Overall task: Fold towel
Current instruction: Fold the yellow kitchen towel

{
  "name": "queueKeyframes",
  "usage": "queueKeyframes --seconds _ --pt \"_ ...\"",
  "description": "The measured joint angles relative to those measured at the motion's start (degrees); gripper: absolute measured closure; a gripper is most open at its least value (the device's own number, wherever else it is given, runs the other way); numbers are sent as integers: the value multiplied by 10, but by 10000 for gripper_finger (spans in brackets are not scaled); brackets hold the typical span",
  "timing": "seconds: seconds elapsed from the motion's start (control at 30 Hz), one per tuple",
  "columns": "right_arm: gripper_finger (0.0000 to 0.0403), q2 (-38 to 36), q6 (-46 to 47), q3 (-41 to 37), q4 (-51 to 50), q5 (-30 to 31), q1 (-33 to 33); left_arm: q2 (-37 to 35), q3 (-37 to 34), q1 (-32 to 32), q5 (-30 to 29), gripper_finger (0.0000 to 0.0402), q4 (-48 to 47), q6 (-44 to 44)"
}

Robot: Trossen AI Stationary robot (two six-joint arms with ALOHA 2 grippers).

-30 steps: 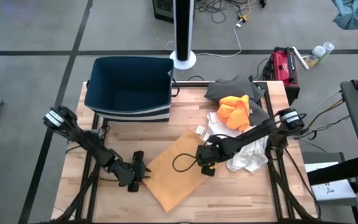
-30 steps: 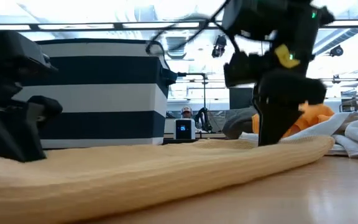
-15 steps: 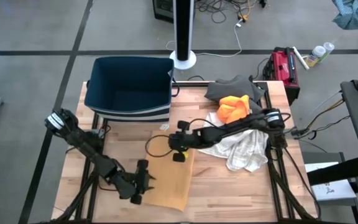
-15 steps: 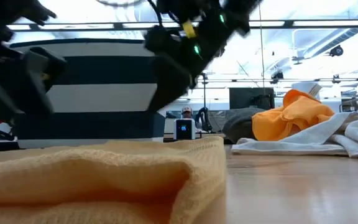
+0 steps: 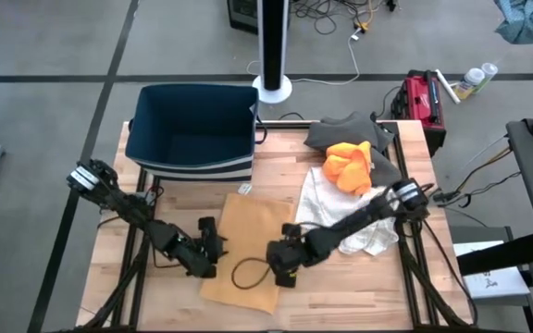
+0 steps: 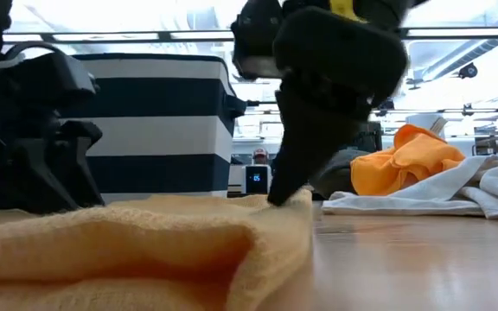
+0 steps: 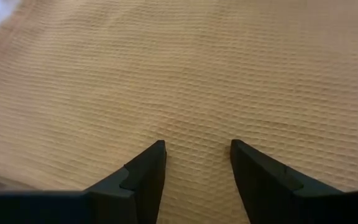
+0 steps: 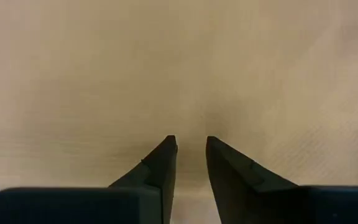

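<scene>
Since a second ago, the tan waffle-weave cloth towel (image 5: 243, 250) is going from a wide flat shape to a narrower folded one, and the right gripper (image 5: 285, 268) is now sitting lower and more to the left in the high view than before. The left gripper (image 5: 209, 250) is staying near the towel's left edge.

The towel is lying in the lower middle of the high view, on the light wooden slat table (image 5: 155, 277). One fold is looking done: in the low view the towel (image 6: 145, 250) is showing a fat rounded fold edge with two layers. It is still longer than it is wide, so I think at least one more fold is waiting, and the edges may need lining up.

The left claw (image 7: 194, 165) is standing spread apart over the cloth, pinching nothing. The right claw (image 8: 191, 158) has its tips close with a small gap, resting on the towel (image 8: 179, 74); I cannot see cloth caught between them.

The towel (image 7: 179, 74) is soft and bumpy, full of tiny squares. Behind it are a navy and white striped cloth bin (image 5: 192, 134), a crumpled white cloth (image 5: 354, 227), a bright orange scrunched cloth (image 5: 348, 165) and a grey cloth (image 5: 345, 131), all limp and wrinkly.
</scene>
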Motion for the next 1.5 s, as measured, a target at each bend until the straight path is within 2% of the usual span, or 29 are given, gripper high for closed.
queueKeyframes --seconds 0.2,0.4,0.73,0.93,1.1,1.2,1.3,1.4,1.5 --pt "317 13 2 -26 0 18 -22 0 -45 -9 12 230 103 -24" --pt "328 4 -20 -30 -7 26 -50 -3 -56 -7 9 230 104 -22" --pt "335 1 -28 -31 3 46 -51 -12 -69 -7 1 230 98 -30" --pt "323 -2 -32 -31 11 55 -54 -20 -76 -5 -40 230 89 -25" --pt "313 -28 -56 -31 13 33 -65 -50 -78 -5 -32 230 83 0" --pt "308 -49 -60 -31 8 -6 -67 -83 -77 -3 -20 230 88 10" --pt "305 -68 -60 -37 -16 -13 -63 -122 -77 -2 -14 230 83 19" --pt "306 -78 -62 -64 3 -4 -63 -149 -77 8 -15 230 86 43" --pt "312 -68 -70 -96 70 -7 -78 -154 -85 28 -15 230 84 58"
